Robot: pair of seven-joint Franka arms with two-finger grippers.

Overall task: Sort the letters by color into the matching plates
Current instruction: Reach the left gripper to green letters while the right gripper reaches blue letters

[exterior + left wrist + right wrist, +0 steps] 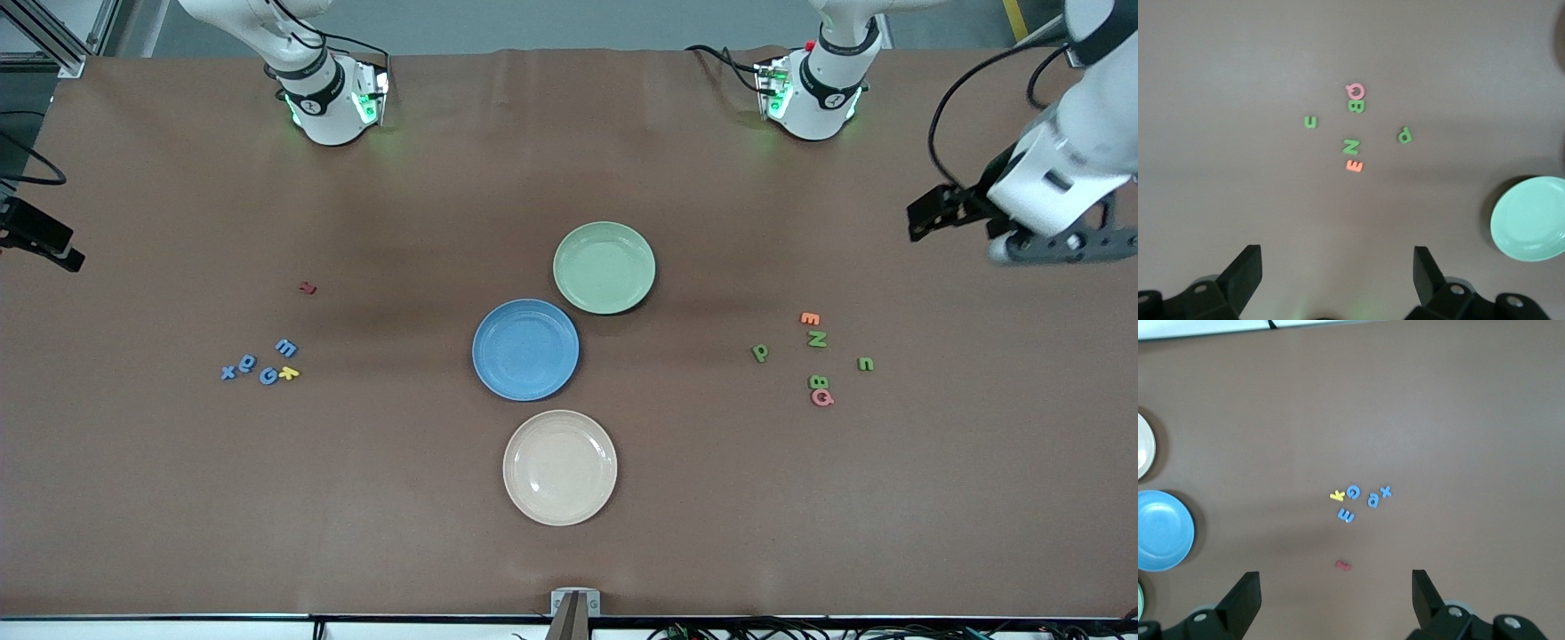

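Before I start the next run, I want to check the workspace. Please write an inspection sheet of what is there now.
Surface: brown table cover, flat.
Job's things: blue plate and green plate mid-table, nothing in them; four blue letters toward the right arm's end; four green letters toward the left arm's end.
Clutter: cream plate; yellow letter, red letter, orange letter, pink letter.
Grippers: left tool open above the green letters; right tool open above the blue letters.
Cables: black cables on the left arm.
Surroundings: two other white robot arms at the far edge of the table; black cables along the near edge.
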